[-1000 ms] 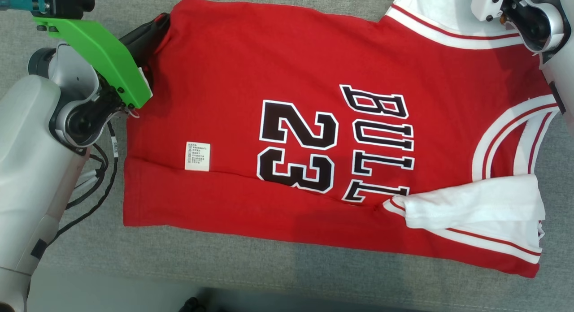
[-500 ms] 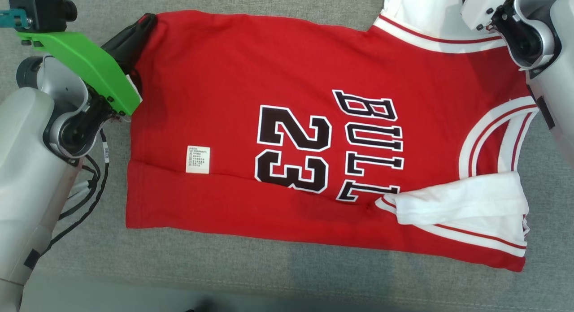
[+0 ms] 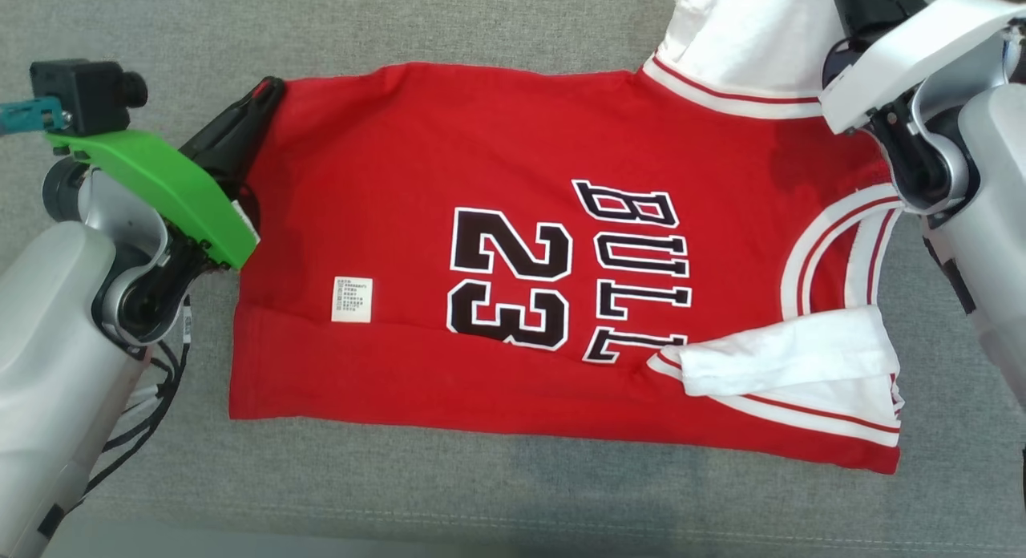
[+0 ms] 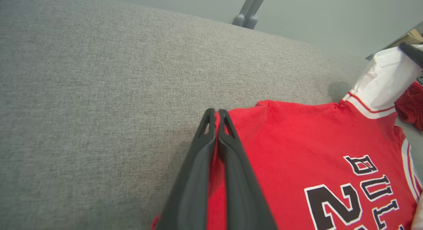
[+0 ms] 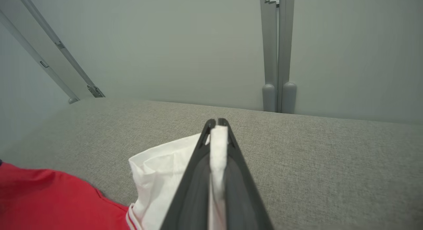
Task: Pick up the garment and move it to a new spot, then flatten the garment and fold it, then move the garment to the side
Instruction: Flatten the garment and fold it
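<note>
The garment (image 3: 521, 149) is a red jersey printed "BULL 23" with white sleeves, spread on a grey cloth surface (image 3: 481, 494). My left gripper (image 3: 268, 89) is shut on its far left hem corner; in the left wrist view the gripper (image 4: 216, 112) pinches red cloth (image 4: 297, 140) between its fingers. My right gripper (image 3: 862, 5) is shut on the far white sleeve (image 3: 745, 37), which rises off the surface. In the right wrist view the gripper (image 5: 217, 122) has white sleeve cloth (image 5: 158, 177) clamped between its fingers.
The near white sleeve (image 3: 793, 353) lies folded over the jersey's lower right. A white label (image 3: 353, 299) shows near the hem. Behind the surface stand a grey wall and grey frame posts (image 5: 277, 91). Bare grey cloth lies beyond and in front of the jersey.
My right gripper has closed on the far white sleeve. The jersey's far edge, held at both ends, has come nearer to me, while the near edge has barely shifted.
</note>
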Controlling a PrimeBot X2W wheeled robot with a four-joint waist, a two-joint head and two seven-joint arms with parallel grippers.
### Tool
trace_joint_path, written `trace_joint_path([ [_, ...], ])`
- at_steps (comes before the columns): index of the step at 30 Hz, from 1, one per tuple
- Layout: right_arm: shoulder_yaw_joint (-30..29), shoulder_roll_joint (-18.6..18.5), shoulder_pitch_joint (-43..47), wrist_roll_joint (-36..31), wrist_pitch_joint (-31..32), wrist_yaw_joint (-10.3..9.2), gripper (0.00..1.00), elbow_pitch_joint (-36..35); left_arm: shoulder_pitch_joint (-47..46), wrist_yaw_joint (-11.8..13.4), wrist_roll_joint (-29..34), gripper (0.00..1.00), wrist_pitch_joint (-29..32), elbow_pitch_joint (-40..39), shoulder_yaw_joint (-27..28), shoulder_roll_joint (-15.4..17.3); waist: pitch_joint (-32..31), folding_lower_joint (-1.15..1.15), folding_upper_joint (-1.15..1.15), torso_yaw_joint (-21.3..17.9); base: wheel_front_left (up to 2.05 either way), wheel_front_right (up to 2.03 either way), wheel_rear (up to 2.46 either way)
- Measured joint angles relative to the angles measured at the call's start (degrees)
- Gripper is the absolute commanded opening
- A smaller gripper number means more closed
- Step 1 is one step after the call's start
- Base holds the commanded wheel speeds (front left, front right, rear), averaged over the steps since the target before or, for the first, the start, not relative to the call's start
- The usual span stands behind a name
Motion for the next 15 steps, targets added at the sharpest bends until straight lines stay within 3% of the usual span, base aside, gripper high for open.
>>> trace_joint_path([
  [15,-1.74,0.40,13.39,3.11,-6.98,-0.62,0.00,-7.34,4.74,0.00,-0.52,0.00,-4.31,0.73,-0.97,2.69,-4.10,0.00,0.00,-2.21,0.00,0.00,0.00],
])
